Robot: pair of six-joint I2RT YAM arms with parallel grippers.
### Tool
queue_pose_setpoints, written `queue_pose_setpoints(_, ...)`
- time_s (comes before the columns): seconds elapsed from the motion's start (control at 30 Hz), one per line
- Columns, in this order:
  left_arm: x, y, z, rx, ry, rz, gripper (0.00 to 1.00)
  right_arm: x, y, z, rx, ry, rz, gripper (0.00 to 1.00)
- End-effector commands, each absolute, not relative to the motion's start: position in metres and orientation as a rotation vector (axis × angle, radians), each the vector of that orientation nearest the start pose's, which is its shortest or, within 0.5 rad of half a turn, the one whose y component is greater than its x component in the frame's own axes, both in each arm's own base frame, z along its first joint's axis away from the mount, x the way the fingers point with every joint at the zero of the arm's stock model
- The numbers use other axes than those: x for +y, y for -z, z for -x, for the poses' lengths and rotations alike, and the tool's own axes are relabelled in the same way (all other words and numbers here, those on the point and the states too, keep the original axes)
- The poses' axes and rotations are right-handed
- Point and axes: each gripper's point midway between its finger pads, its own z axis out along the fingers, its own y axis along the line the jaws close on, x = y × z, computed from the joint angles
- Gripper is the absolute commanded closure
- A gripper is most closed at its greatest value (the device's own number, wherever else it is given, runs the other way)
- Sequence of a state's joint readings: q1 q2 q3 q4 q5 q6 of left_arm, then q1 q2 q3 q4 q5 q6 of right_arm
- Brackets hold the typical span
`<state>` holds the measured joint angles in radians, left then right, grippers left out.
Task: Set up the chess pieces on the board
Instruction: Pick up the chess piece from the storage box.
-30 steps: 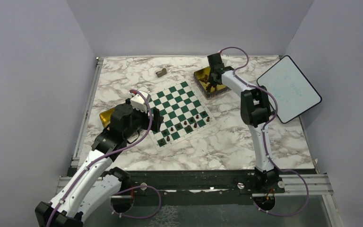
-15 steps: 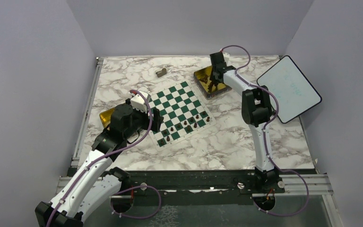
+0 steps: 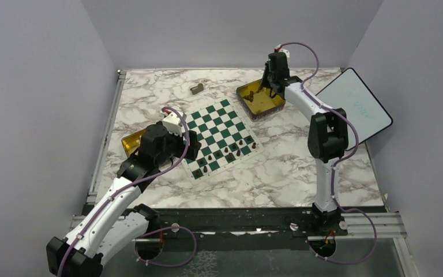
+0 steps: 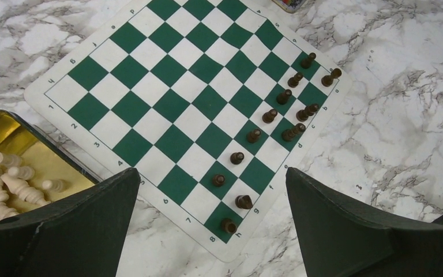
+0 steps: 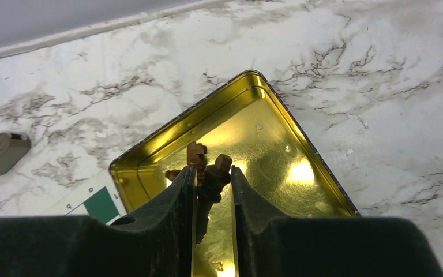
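The green-and-white board point(image 3: 216, 124) lies at the table's middle, also in the left wrist view point(image 4: 173, 98). Several dark brown chess pieces point(image 3: 231, 151) stand in its two rows nearest the arms point(image 4: 271, 115). My left gripper point(image 3: 191, 145) hangs open and empty above the board's left side. My right gripper point(image 3: 274, 75) is raised above the gold tin point(image 3: 255, 107) at the back. In the right wrist view it point(image 5: 212, 173) is shut on a dark brown chess piece point(image 5: 216, 173), held over the tin point(image 5: 300, 173). A second brown piece point(image 5: 196, 154) shows at the left finger's tip.
A second gold tin point(image 3: 130, 141) with white chess pieces point(image 4: 6, 179) sits left of the board. A grey-tan block point(image 3: 196, 88) lies at the back point(image 5: 0, 153). A white tablet-like panel point(image 3: 352, 107) leans at the right wall.
My right gripper has lifted up and back out of the gold tin with a dark brown piece between its fingers. My left arm has shifted slightly to the right.
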<state>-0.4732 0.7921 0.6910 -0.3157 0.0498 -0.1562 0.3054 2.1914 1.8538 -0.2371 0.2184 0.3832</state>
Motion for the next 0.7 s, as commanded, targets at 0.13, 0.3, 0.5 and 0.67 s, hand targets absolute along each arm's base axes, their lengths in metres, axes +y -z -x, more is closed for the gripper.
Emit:
queue_pose_setpoints(0.13,-0.170,-0.233,-0.273,1.958,0.595,-0.223,0.06,0.177,-0.215,-0.559,2.017,-0.398,-0.219,0.99)
queue_pose_setpoints(0.3,-0.193,-0.273,-0.295,1.856,0.744,-0.124,0.14,0.189,-0.211,-0.520,2.054,-0.619,-0.433,0.99)
queue_pose_setpoints(0.5,-0.215,-0.304,-0.331,1.771,0.858,0.005,0.24,0.213,-0.226,-0.492,1.993,-0.935,-0.612,0.99)
queue_pose_setpoints(0.67,-0.238,-0.305,-0.363,1.763,0.903,0.011,0.30,0.212,-0.232,-0.484,1.904,-1.049,-0.769,0.99)
